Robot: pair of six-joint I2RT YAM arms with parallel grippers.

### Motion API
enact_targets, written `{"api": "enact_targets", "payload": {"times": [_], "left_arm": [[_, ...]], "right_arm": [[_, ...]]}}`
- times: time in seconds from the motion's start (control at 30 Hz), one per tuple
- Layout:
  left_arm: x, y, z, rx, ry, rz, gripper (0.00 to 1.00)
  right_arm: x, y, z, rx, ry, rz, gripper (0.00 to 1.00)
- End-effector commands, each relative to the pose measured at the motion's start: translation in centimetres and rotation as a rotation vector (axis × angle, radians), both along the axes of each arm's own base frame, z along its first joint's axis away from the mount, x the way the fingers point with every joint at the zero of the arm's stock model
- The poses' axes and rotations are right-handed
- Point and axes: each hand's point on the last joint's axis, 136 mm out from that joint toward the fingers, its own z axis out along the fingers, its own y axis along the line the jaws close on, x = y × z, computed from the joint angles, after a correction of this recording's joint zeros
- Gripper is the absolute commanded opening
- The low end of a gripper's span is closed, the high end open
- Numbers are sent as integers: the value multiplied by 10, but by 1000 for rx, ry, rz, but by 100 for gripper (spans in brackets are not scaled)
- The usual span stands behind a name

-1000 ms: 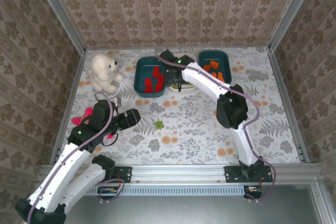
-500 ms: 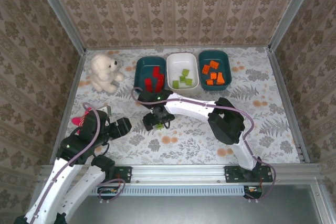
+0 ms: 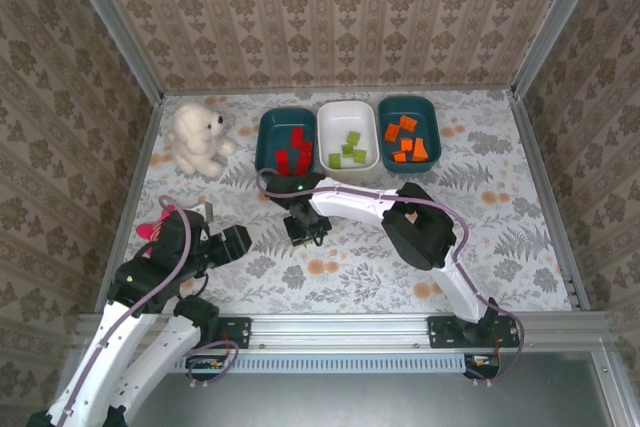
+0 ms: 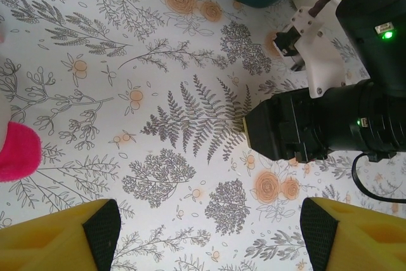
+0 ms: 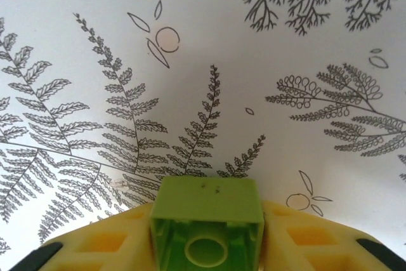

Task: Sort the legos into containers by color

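A light green lego (image 5: 207,223) sits clamped between the yellow fingers (image 5: 95,249) of my right gripper (image 3: 304,228), just above the patterned table at its centre; that gripper is shut on it. At the back stand three tubs in a row: a teal tub (image 3: 268,152) holding red legos (image 3: 293,150), a white tub (image 3: 331,137) holding green legos (image 3: 350,147), and a teal tub (image 3: 431,125) holding orange legos (image 3: 405,142). My left gripper (image 4: 209,233) hovers open over bare cloth at the left, nothing between its pads (image 4: 101,226). The right arm's black wrist (image 4: 304,131) lies ahead of it.
A white plush bear (image 3: 197,137) sits at the back left. A pink plush toy (image 3: 155,229) lies beside the left arm, its edge (image 4: 16,150) at the left of the left wrist view. Metal rails and papered walls bound the table (image 3: 500,237).
My right gripper swung from the white tub down to the green lego at the table's centre and shut on it. The left arm drew back toward its base.
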Motion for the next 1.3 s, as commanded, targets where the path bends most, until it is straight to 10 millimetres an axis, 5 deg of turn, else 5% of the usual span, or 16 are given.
{"api": "enact_targets", "payload": {"times": [0.0,0.1,0.3,0.57,0.7,0.93,1.27], "left_arm": [[1,-5,5,-17,-25,-34,78],[9,-21,3,-56,-19,-81,78],[32,-52,-9,-66,24,-184,77],[86,-86,0,-90,-20,-214,77],[119,-100,7,-112,-32,-191,78],[172,-119,30,-116,-98,-162,79],[210,-119,51,-119,-262,-81,80]], "right_arm": [[12,-6,23,3,-53,-28,35],[34,-20,56,25,-123,-67,31],[115,-68,112,93,-254,-227,31],[228,-92,107,213,-260,-394,31],[263,-98,89,277,-239,-473,31],[287,-85,65,396,-216,-502,32],[279,-88,38,356,-152,-526,33]]}}
